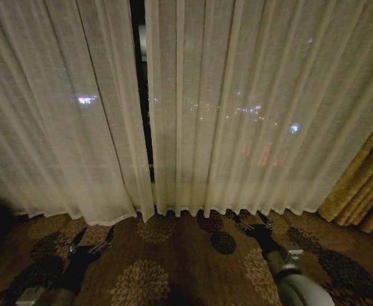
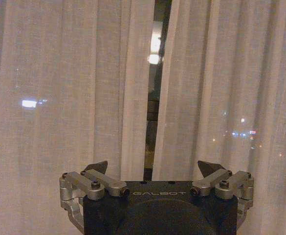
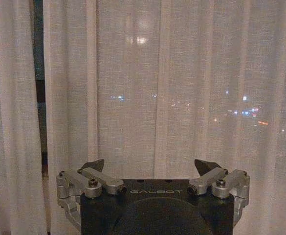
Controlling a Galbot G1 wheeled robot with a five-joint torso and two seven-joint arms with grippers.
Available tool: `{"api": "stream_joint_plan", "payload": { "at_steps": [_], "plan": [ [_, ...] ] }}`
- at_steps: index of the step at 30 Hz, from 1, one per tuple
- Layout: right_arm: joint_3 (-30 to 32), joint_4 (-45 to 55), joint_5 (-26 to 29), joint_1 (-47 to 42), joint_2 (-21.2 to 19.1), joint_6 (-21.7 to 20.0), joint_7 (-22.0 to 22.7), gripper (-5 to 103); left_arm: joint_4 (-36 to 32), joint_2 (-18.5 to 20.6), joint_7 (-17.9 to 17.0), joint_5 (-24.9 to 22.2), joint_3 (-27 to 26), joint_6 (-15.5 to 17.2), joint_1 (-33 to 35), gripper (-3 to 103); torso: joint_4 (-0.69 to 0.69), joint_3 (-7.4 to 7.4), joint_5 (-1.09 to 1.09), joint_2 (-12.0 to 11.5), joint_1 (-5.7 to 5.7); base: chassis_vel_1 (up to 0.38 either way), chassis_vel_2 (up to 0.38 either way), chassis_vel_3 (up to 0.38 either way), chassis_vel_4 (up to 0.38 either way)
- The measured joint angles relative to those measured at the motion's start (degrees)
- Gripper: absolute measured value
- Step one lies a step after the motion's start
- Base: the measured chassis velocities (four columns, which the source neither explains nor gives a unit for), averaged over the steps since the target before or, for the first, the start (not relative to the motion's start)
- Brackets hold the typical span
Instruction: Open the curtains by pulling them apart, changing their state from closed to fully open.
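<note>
Hanging to the patterned carpet (image 1: pixel 173 268), the curtains (image 1: pixel 250 108) were seen nearly shut, a narrow dark gap (image 1: pixel 143 95) left between the two sheer panels, with city lights glimmering through the weave. The left gripper (image 1: pixel 92 241) was held low over the carpet just short of the left panel's hem, its fingers spread wide and empty. The right gripper (image 1: pixel 254 224) was poised near the right panel's hem, likewise spread and holding nothing. Golden drapes (image 1: pixel 361 191) were gathered at the far right.

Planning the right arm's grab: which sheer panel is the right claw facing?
The right sheer panel, the wider one beside the golden drape; the right claw hovers before its hem.
</note>
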Motion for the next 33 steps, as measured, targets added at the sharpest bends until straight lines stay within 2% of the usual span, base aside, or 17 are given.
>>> {"api": "stream_joint_plan", "payload": {
  "at_steps": [7,15,33],
  "plan": [
    [0.1,0.0,0.0,-0.1,0.0,0.0,0.0,100,-0.2,-0.1,0.0,0.0,0.0,0.0,0.0,100,0.00,0.00,0.00,0.0,-0.01,-0.012,0.037,0.014,-0.038],
    [0.1,0.1,0.0,-0.1,-0.1,0.1,0.0,100,-0.2,-0.2,0.1,0.0,0.1,-0.2,0.2,100,0.00,0.00,-0.01,0.0,-0.01,-0.071,0.253,0.064,-0.238],
    [0.0,-0.1,0.0,0.0,0.0,0.1,-0.6,100,-0.1,-0.4,0.3,0.1,0.0,-1.7,1.3,100,0.00,0.01,0.01,0.0,0.02,-0.160,0.463,0.163,-0.471]
  ]
}}
